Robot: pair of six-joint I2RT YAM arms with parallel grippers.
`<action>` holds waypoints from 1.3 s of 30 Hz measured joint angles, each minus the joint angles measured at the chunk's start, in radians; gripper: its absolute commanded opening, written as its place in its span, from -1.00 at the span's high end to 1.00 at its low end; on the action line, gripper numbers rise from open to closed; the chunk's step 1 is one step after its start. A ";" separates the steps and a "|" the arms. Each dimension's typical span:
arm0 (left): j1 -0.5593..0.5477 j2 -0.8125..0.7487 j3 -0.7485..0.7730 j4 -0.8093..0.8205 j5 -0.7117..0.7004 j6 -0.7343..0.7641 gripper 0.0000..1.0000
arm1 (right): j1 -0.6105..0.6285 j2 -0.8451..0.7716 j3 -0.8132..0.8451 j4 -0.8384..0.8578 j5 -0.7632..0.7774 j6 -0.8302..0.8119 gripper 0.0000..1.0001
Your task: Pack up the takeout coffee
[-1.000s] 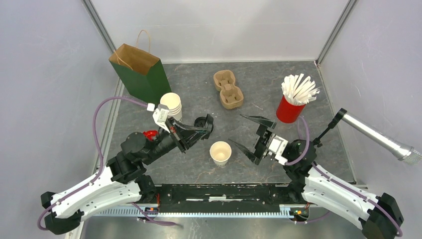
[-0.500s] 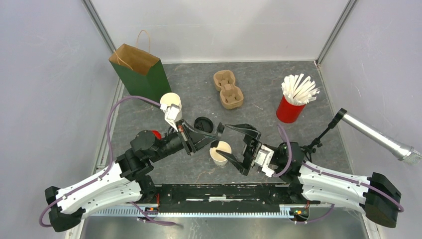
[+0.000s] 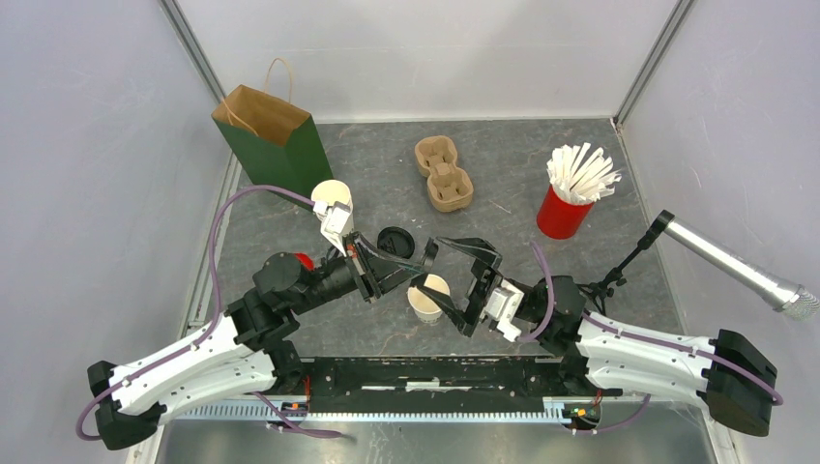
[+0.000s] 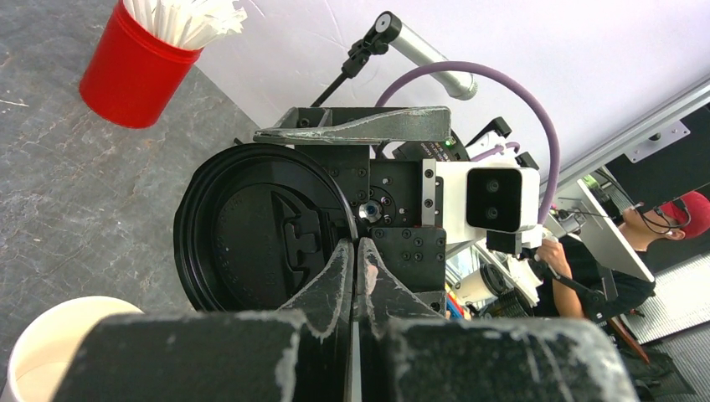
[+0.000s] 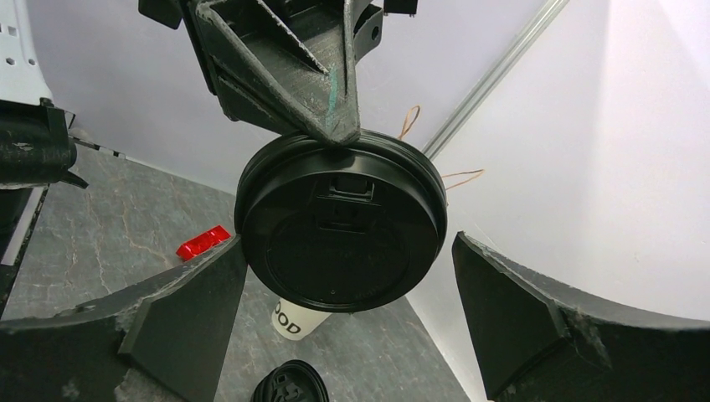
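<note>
I have the round black plastic lid (image 5: pixel 339 226) pinched in my left gripper (image 4: pixel 353 251), between my right gripper's (image 5: pixel 347 243) spread fingers. The white paper cup (image 3: pixel 428 300) stands just beneath. A second black lid (image 3: pixel 395 239) lies beyond the left gripper.

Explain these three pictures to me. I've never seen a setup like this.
Two robot arms are bolted to a table. One picture looks down from above; the other two come from cameras on each wrist. The left end effector is shut on the rim of a black lid, near an open paper cup. The right end effector is wide open, its fingers either side of that lid, holding nothing. Also on the table: a bag, a cup carrier, stacked cups, straws in a red cup, a spare lid.
</note>
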 measured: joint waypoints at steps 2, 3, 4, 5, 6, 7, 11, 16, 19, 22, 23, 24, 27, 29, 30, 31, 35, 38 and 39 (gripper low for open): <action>0.000 0.000 0.000 0.000 0.000 0.000 0.95 | 0.000 0.000 0.000 -0.003 0.002 -0.003 -0.98; 0.000 0.000 0.000 0.000 0.000 0.000 0.95 | 0.000 0.000 0.000 -0.005 0.003 -0.003 -0.95; 0.000 0.000 0.000 0.000 0.000 0.000 0.95 | 0.000 0.000 0.000 -0.007 0.004 -0.003 -0.95; 0.000 0.000 0.000 0.000 0.000 0.000 0.95 | 0.000 0.001 0.000 -0.008 0.004 -0.004 -0.95; 0.000 0.000 0.000 0.000 0.000 0.000 0.95 | 0.000 0.001 0.000 -0.008 0.005 -0.004 -0.95; 0.000 0.000 0.000 0.000 0.000 0.000 0.95 | 0.000 0.001 0.000 -0.008 0.007 -0.004 -0.95; 0.000 -0.001 -0.001 0.001 0.000 0.000 0.95 | 0.000 0.001 0.000 -0.008 0.013 -0.004 -0.94; 0.000 -0.001 -0.005 0.011 -0.001 -0.001 0.92 | 0.000 0.001 0.000 -0.010 0.019 -0.001 -0.78; 0.000 -0.004 -0.008 0.016 -0.005 -0.003 0.73 | 0.001 0.001 0.000 -0.011 0.023 0.006 -0.73; 0.000 -0.016 -0.015 0.015 -0.019 -0.005 0.07 | 0.004 -0.003 -0.001 -0.016 0.031 0.023 -0.70; 0.000 -0.021 -0.015 0.009 -0.028 -0.005 0.02 | 0.004 -0.008 -0.002 -0.016 0.039 0.028 -0.70; 0.000 -0.027 -0.015 0.002 -0.036 -0.006 -0.04 | 0.004 -0.016 -0.005 -0.018 0.049 0.034 -0.69; 0.000 -0.046 -0.015 -0.042 -0.079 0.002 -0.38 | 0.004 -0.053 -0.017 -0.044 0.080 0.063 -0.67; 0.000 -0.053 -0.011 -0.084 -0.113 0.026 -0.46 | 0.004 -0.072 -0.018 -0.077 0.104 0.086 -0.66; 0.000 -0.055 -0.005 -0.111 -0.132 0.039 -0.48 | 0.004 -0.084 -0.018 -0.111 0.123 0.107 -0.66; 0.000 -0.054 0.004 -0.139 -0.151 0.056 -0.51 | 0.004 -0.090 -0.016 -0.138 0.137 0.121 -0.65; 0.000 -0.035 0.063 -0.270 -0.248 0.130 -0.87 | 0.004 -0.085 0.089 -0.435 0.251 0.223 -0.59; 0.000 -0.015 0.102 -0.354 -0.320 0.181 -0.98 | 0.004 -0.070 0.200 -0.645 0.328 0.293 -0.60; 0.000 -0.012 0.109 -0.378 -0.340 0.196 -1.00 | 0.004 -0.069 0.228 -0.705 0.347 0.315 -0.61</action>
